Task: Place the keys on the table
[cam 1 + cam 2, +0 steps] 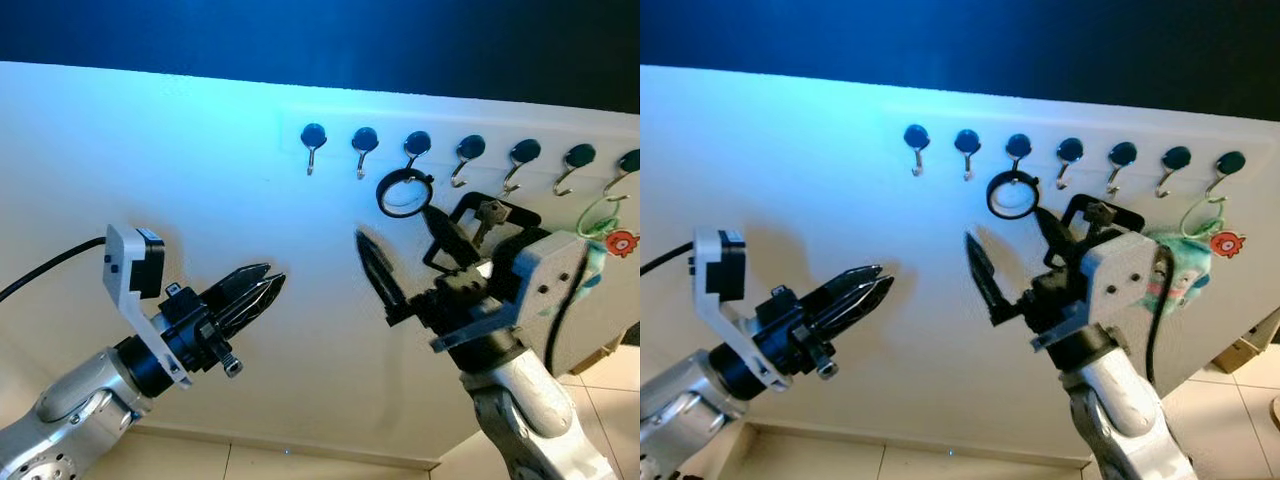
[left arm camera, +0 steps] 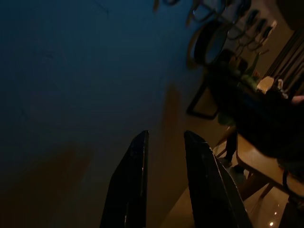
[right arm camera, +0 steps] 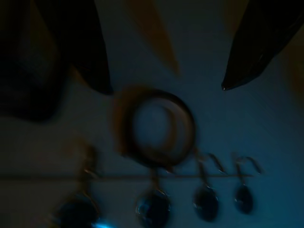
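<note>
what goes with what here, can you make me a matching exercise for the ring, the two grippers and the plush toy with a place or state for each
Things:
1. black ring
2. left gripper
3. right gripper
4. green plush toy

Places or states:
A. fingers close together, pointing at the white wall
B. hangs from the third hook from the left
C. fingers spread wide, just below the ring
D. hangs from the hook at the far right of the row

Pairs: 1-B, 2-A, 3-C, 4-D

Ring point(image 1: 404, 193) on third hook point(image 1: 417, 145), right pincer point(image 1: 404, 252) just below.
</note>
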{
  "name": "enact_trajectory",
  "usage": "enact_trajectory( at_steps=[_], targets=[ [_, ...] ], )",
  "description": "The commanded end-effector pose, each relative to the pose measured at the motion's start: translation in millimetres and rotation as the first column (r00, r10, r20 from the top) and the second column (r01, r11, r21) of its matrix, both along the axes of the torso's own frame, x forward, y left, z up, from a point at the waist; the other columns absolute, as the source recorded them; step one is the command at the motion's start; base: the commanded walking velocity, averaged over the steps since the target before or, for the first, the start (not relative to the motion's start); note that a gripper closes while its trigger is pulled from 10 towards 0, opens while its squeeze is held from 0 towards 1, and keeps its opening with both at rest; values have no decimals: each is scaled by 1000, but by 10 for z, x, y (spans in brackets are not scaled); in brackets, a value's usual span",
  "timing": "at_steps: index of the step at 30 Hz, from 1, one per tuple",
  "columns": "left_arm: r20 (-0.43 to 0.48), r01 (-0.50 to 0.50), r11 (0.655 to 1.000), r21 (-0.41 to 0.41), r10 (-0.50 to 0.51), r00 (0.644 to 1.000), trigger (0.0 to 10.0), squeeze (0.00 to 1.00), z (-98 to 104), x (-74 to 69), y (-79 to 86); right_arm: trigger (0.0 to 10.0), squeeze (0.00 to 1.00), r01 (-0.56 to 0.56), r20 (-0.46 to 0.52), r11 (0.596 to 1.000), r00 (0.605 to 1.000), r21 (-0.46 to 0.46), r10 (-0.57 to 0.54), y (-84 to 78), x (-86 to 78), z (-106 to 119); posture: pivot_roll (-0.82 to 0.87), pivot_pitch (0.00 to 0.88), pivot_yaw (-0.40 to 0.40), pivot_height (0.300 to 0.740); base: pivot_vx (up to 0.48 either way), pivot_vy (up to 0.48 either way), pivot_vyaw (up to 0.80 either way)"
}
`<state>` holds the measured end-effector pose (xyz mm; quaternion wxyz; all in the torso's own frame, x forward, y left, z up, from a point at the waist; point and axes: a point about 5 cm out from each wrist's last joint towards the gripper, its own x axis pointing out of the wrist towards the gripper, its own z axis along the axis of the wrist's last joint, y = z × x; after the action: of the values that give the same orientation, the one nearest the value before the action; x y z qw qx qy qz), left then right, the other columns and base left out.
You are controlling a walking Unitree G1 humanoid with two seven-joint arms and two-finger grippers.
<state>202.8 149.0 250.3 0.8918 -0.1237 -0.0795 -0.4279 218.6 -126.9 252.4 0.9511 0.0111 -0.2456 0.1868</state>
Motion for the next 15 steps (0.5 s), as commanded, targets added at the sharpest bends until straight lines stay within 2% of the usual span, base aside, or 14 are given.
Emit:
enact_trajectory(
  at_steps=[1, 5, 13, 14, 15],
  targets=[
    [10, 21, 999, 29, -21, 1000, 10000, 0, 33, -43, -14, 10000, 0, 24, -7, 1000, 1000, 15, -24, -20, -41, -11, 42, 182, -11, 740, 0, 0, 0],
    [0, 28, 999, 44, -28, 1000, 10000, 0, 16, -29, -7, 10000, 0, -18, 15, 999, 1000, 44, 17, 55, -76, 55, 45, 182, 4, 740, 0, 0, 0],
    [-8, 36, 998, 50, -36, 999, 10000, 0, 19, -2, -5, 10000, 0, -10, 77, 999, 997, 48, 6, 102, -24, 167, 42, 176, 11, 740, 0, 0, 0],
    [-7, 37, 998, 51, -36, 999, 10000, 0, 18, 0, -8, 8549, 0, -4, 85, 999, 996, 49, -1, 115, -12, 176, 46, 174, 10, 740, 0, 0, 0],
    [-7, 37, 998, 51, -36, 999, 10000, 0, 18, 0, -8, 8549, 0, -4, 85, 999, 996, 49, -1, 115, -12, 176, 46, 174, 10, 740, 0, 0, 0]
  ],
)
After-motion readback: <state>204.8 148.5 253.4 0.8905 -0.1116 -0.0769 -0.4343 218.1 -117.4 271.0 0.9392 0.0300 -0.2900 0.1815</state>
